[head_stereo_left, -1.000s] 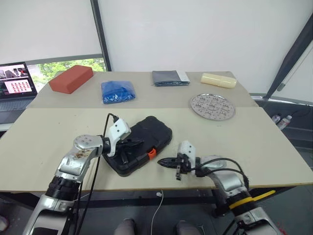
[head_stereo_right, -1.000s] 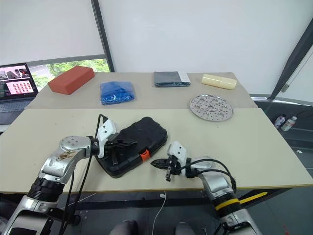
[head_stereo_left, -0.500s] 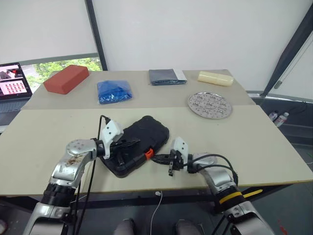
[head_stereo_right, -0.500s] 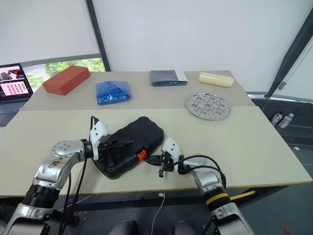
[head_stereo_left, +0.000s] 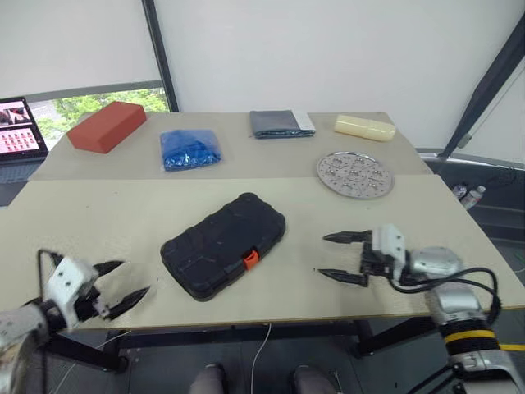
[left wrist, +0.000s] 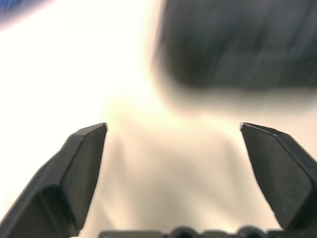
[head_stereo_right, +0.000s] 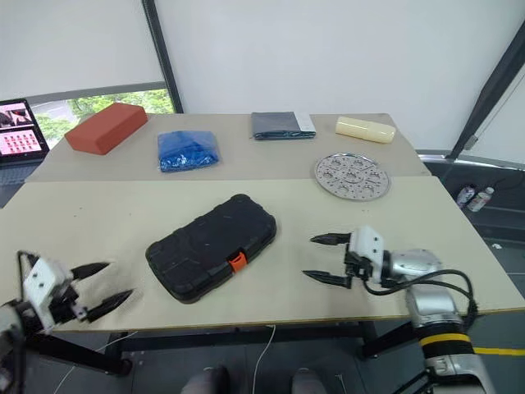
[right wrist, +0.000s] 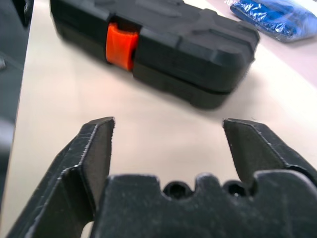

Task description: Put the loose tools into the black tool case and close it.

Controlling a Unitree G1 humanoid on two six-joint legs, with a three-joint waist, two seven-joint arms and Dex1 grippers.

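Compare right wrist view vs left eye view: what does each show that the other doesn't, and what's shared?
Right wrist view alone: a close look at the seam between the black tool case's closed halves, with the orange latch sitting across it.

Left eye view alone: the left gripper open at the table's near left edge, the red-brown block, the grey folded cloth, the cream block, the perforated metal disc and a laptop.

Shared: the closed case, its latch, the blue bag, the table, the open right gripper.
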